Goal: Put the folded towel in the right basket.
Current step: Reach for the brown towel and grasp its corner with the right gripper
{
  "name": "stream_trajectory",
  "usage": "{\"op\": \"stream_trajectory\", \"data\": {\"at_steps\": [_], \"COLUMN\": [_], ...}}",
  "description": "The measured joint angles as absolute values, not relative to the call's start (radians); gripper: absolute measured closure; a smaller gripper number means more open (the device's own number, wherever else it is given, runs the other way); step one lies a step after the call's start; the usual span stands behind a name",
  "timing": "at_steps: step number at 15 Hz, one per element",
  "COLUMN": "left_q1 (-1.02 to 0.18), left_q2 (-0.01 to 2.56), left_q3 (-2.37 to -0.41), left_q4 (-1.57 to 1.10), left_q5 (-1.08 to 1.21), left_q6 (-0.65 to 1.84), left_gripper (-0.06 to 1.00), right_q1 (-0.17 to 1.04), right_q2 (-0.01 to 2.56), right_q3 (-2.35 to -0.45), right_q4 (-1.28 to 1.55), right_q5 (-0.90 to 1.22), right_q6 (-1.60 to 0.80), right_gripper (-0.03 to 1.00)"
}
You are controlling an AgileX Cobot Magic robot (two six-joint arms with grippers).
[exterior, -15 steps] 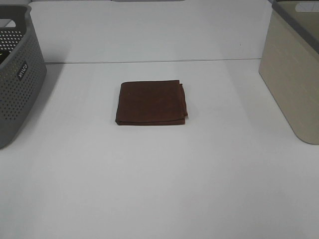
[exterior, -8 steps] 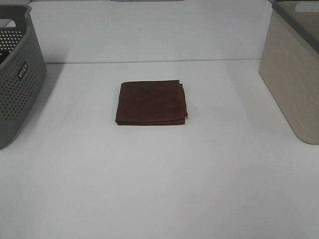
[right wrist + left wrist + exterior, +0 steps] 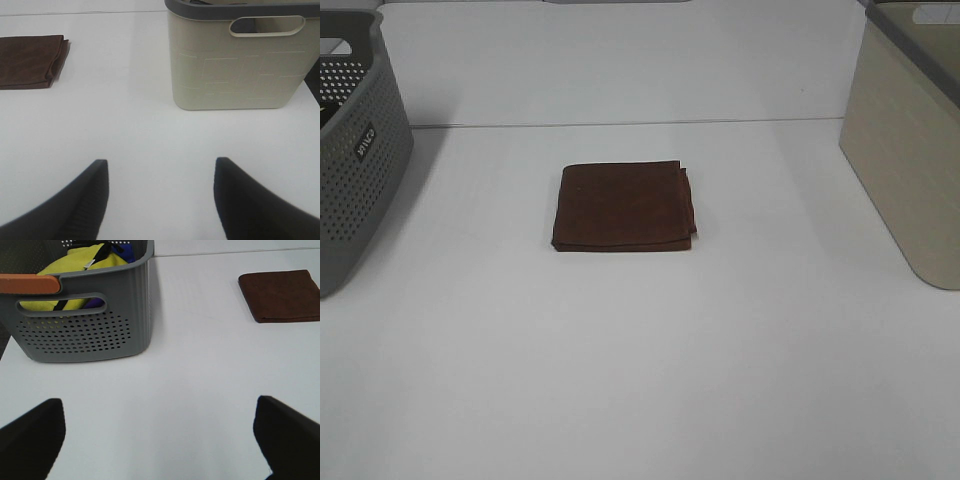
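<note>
A folded dark brown towel (image 3: 624, 206) lies flat on the white table's middle; it also shows in the left wrist view (image 3: 281, 295) and the right wrist view (image 3: 31, 67). The right basket (image 3: 910, 140) is beige with a grey rim and stands at the table's right edge; the right wrist view (image 3: 235, 60) shows it close. My left gripper (image 3: 160, 440) is open and empty, far from the towel. My right gripper (image 3: 159, 200) is open and empty, over bare table between towel and basket. Neither gripper shows in the exterior view.
A grey perforated basket (image 3: 355, 150) stands at the table's left edge; the left wrist view (image 3: 85, 315) shows yellow and blue cloth in it. The table's far edge (image 3: 620, 123) runs behind the towel.
</note>
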State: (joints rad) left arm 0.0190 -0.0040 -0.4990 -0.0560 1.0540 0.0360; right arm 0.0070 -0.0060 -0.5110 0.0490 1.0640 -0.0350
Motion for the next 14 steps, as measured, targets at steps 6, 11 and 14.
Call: {"op": "stream_trajectory", "data": {"at_steps": [6,11,14], "left_q1": [0.019,0.019,0.019], "left_q2": [-0.004,-0.004,-0.004], "left_q3": [-0.499,-0.499,-0.499], "left_q4": [-0.056,-0.056,-0.056], "left_q5": [1.054,1.054,1.054], "left_q6": [0.036,0.036,0.036], "left_gripper": [-0.03,-0.03,-0.03], "right_q1": [0.007,0.007,0.007], "right_q2": [-0.006,-0.006,-0.006], "right_q3": [-0.511,-0.511,-0.511], "right_q4": [0.049,0.049,0.049], "right_q5": [1.064,1.064,1.064], "right_q6": [-0.035,-0.035,-0.035], "right_gripper": [0.38,0.38,0.38]}}
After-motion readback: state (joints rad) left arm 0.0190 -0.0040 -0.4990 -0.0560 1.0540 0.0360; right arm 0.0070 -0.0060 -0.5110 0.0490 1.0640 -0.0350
